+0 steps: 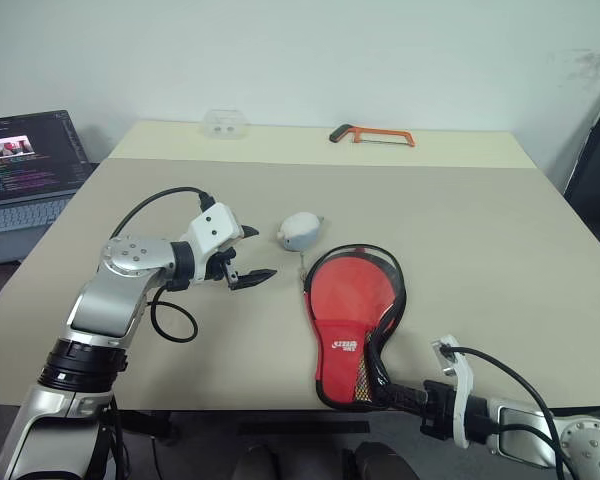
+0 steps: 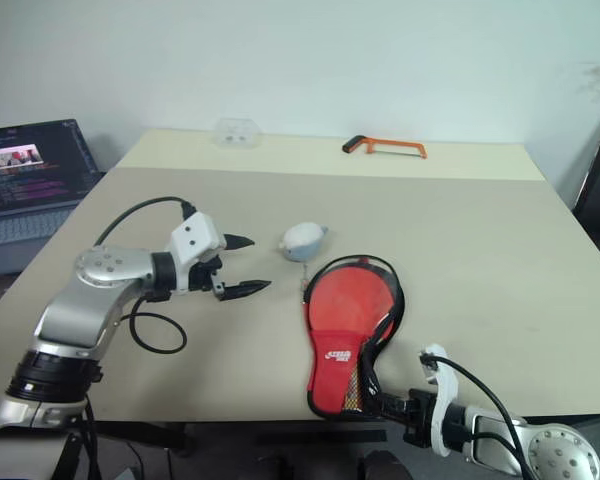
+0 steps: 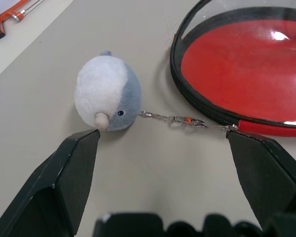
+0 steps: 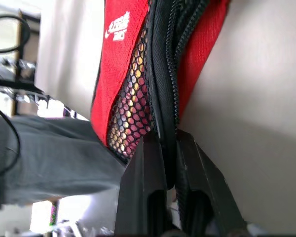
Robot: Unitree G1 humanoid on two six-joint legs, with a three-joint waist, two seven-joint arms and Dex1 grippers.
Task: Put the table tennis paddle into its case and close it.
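The case (image 1: pixel 342 350) lies flat on the table near the front edge, its round end pointing away from me. The table tennis paddle's red face (image 1: pixel 352 292) shows through the clear front; its handle is hidden behind the red patch and mesh. A short chain links the case's zip to a grey fuzzy charm (image 1: pixel 301 230). My left gripper (image 1: pixel 262 252) hovers open just left of the charm, which sits between its spread fingers in the left wrist view. My right gripper (image 4: pixel 170 136) is at the case's narrow end, pinching the black zip edge (image 4: pixel 164 74).
An orange hacksaw (image 1: pixel 372 135) and a small clear box (image 1: pixel 227 124) lie at the table's far edge. A laptop (image 1: pixel 25 165) stands off the table to the left. The table's front edge (image 1: pixel 240 408) runs just below the case's narrow end.
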